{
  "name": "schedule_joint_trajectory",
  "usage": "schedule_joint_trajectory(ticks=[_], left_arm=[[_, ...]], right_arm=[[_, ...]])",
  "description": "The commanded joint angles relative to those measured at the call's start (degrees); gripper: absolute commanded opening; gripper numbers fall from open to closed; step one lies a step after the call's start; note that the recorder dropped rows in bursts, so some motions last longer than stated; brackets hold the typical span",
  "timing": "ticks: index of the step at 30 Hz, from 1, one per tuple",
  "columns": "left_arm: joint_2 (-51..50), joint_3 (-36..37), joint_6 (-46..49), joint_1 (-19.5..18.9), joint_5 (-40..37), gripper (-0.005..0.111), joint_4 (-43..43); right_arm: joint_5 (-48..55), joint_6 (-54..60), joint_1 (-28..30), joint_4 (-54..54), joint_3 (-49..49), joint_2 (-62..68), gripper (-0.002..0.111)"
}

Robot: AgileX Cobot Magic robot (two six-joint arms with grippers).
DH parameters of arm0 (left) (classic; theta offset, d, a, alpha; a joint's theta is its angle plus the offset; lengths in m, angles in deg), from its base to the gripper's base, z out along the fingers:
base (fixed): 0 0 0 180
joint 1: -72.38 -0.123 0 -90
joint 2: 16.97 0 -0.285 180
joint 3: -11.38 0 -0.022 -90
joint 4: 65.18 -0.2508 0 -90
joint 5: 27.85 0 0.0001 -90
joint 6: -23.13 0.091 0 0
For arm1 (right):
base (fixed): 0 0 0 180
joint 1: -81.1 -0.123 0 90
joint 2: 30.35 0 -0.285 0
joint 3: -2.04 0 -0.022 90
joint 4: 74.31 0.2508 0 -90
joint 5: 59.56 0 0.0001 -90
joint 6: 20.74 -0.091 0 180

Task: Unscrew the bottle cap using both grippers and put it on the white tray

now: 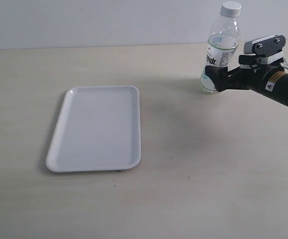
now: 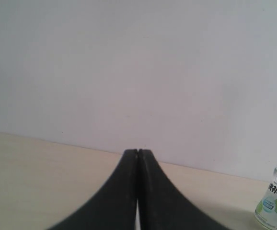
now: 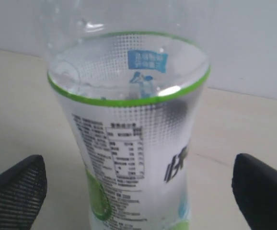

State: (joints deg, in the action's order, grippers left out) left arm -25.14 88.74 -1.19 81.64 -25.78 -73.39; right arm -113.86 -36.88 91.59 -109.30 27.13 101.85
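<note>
The bottle (image 1: 218, 52) stands upright at the far right of the table, its white bottle cap (image 1: 230, 8) on its neck. My right gripper (image 1: 213, 77) is open, one finger on either side of the bottle's lower body. In the right wrist view the bottle (image 3: 133, 139) fills the middle, with black fingers (image 3: 21, 191) wide of it on both sides and gaps showing; the cap is out of that view. My left gripper (image 2: 137, 153) is shut with nothing in it, and it is outside the exterior view. The bottle (image 2: 275, 201) shows far off beside it. The white tray (image 1: 99, 127) lies bare at centre left.
The table's far edge meets a pale wall just behind the bottle. The right arm (image 1: 283, 87) reaches in from the right edge. Bare tabletop (image 1: 199, 164) lies between tray and bottle.
</note>
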Motion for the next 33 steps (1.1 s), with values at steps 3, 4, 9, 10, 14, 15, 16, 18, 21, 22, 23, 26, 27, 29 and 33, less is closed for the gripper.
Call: schedule_joint_trajectory(ticks=[3,4,9,10,14,15,16,18,21,22,23,26,27,29,33], left_arm=[[0.4,-0.1,-0.1,-0.2,0.2,0.000,-0.1],[0.4,-0.1,-0.1,-0.2,0.2,0.000,-0.1],[0.4,-0.1,-0.1,-0.2,0.2,0.000,-0.1],[0.4,-0.1,-0.1,-0.2,0.2,0.000,-0.1],[0.4,-0.1,-0.1,-0.2,0.2,0.000,-0.1],[0.4,-0.1,-0.1,-0.2,0.2,0.000,-0.1],[0.4,-0.1,-0.1,-0.2,0.2,0.000,-0.1],[0.4,-0.1,-0.1,-0.2,0.2,0.000,-0.1],[0.4,-0.1,-0.1,-0.2,0.2,0.000,-0.1],[0.4,-0.1,-0.1,-0.2,0.2,0.000,-0.1],[0.4,-0.1,-0.1,-0.2,0.2,0.000,-0.1],[0.4,-0.1,-0.1,-0.2,0.2,0.000,-0.1],[0.4,-0.1,-0.1,-0.2,0.2,0.000,-0.2],[0.4,-0.1,-0.1,-0.2,0.2,0.000,-0.2],[0.4,-0.1,-0.1,-0.2,2.3,0.000,-0.2]], right_arm=[[-2.6,-4.0,0.1,-4.7,-4.4,4.2,0.105],[-3.8,-5.0,0.1,-5.1,-5.0,4.9,0.105],[-5.6,-5.6,-0.1,-6.1,-7.7,7.7,0.105],[-5.5,-5.6,-0.5,-6.1,-8.2,8.2,0.105],[-5.8,-5.6,-1.4,-6.8,-10.2,9.8,0.105],[-5.6,-5.6,-1.7,-6.8,-10.6,9.9,0.105],[-5.5,-5.6,-1.9,-6.8,-10.7,10.0,0.105],[-5.7,-5.6,-1.9,-7.2,-11.1,10.2,0.104],[-5.3,-5.6,-1.9,-7.0,-11.1,10.3,0.098],[-5.3,-5.6,-1.9,-7.0,-11.1,10.3,0.094],[-5.5,-5.6,-1.9,-7.0,-11.1,10.3,0.083],[-5.6,-5.6,-1.9,-7.2,-11.1,10.3,0.049],[-5.5,-5.6,-1.9,-7.5,-11.1,10.3,0.038],[-5.5,-5.6,-1.9,-8.1,-11.1,10.3,0.019],[-5.8,-5.5,-1.9,-11.9,-11.1,10.0,0.000]])
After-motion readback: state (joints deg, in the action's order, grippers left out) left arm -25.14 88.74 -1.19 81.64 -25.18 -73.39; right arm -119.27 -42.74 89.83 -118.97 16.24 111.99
